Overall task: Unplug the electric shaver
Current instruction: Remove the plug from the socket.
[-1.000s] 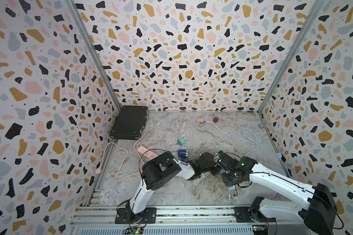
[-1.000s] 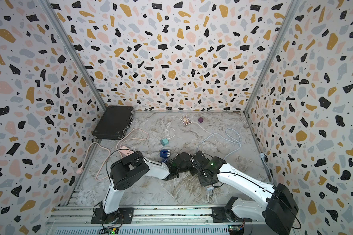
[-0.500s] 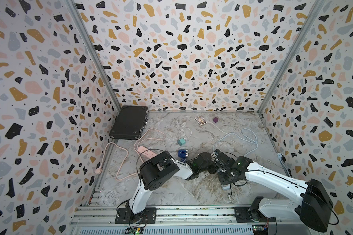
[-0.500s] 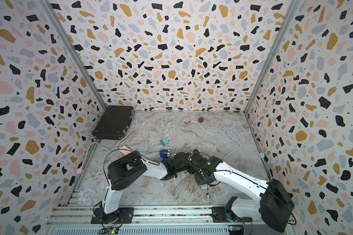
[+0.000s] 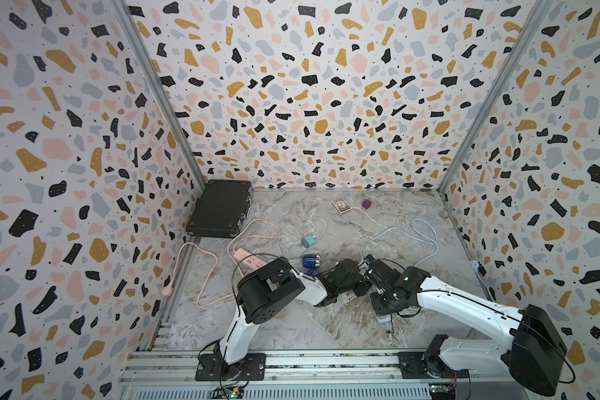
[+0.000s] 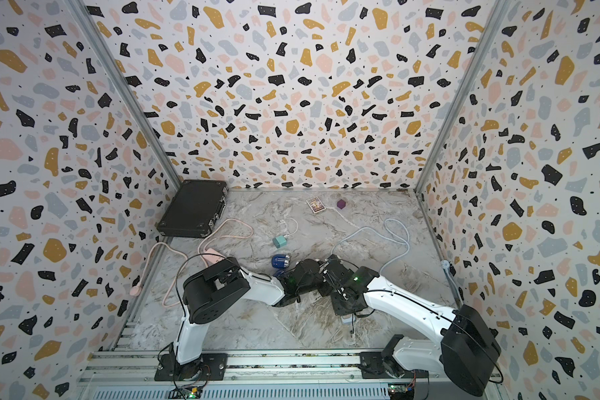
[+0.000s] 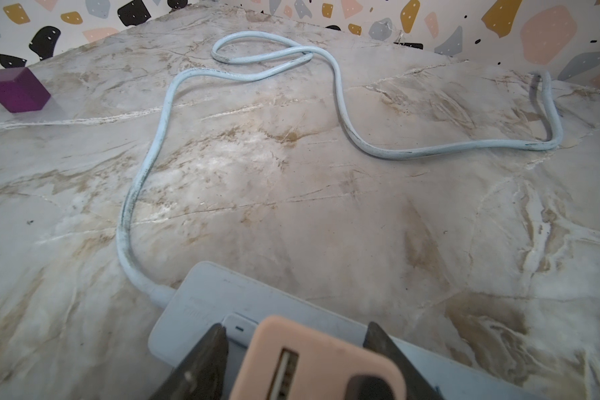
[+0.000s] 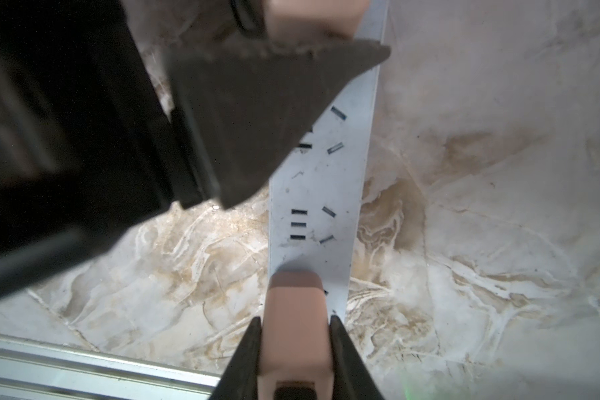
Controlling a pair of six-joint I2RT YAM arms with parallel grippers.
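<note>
My right hand (image 8: 295, 320) is clamped on the pink adapter (image 8: 295, 304) in the power strip (image 8: 323, 194) near the tabletop's (image 5: 326, 332) front edge, ready to pull, I'd say; left hand (image 7: 296, 328) stands apart around the second pink adapter (image 7: 319, 363), probably bracing; the blue electric shaver (image 5: 311, 261) lies mid-tabletop

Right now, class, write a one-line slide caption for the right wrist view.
Right gripper clamps a pink adapter seated in the pale blue power strip on the marble table.

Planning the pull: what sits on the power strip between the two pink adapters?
Right wrist view: only empty sockets of the power strip separate the nearer pink adapter from the farther pink adapter; a left gripper finger overhangs it.
</note>
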